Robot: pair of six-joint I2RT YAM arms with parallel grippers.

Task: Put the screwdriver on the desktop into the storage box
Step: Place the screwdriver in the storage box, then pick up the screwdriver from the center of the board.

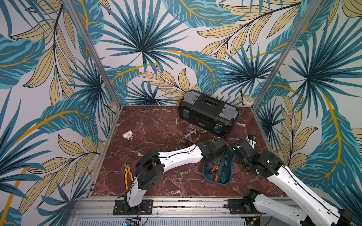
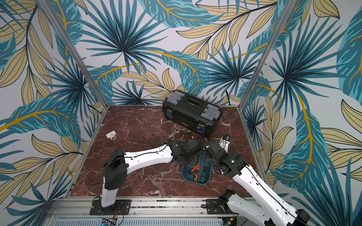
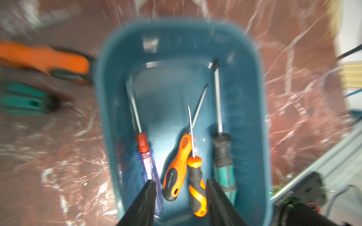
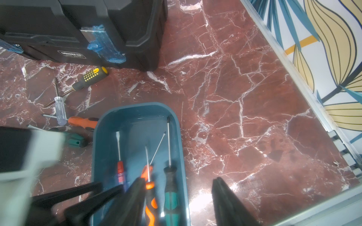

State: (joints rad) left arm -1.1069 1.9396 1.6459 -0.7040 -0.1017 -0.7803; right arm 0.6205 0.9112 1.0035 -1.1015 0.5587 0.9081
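The teal storage box (image 1: 228, 179) sits on the red-brown desktop (image 1: 156, 125), front right of centre. Several screwdrivers lie in it: a clear blue one (image 3: 147, 166), two orange-and-black ones (image 3: 177, 174) and a green-and-black one (image 3: 223, 156). My left gripper (image 3: 179, 184) hangs open over the box, nothing between its fingers. My right gripper (image 4: 177, 184) is open too, one finger above the box, the other outside above the desktop. Loose screwdrivers lie beyond the box: a yellow-and-black one (image 4: 90, 77), a clear one (image 4: 59, 110), an orange one (image 4: 82, 121) and a green one (image 4: 76, 140).
A black toolbox (image 1: 207, 112) with grey latches stands at the back right, close to the loose screwdrivers. Yellow-handled pliers (image 1: 128, 174) lie near the left rail. A white pipe tee (image 1: 128, 135) sits at mid-left. Aluminium rails (image 1: 176, 203) edge the desktop.
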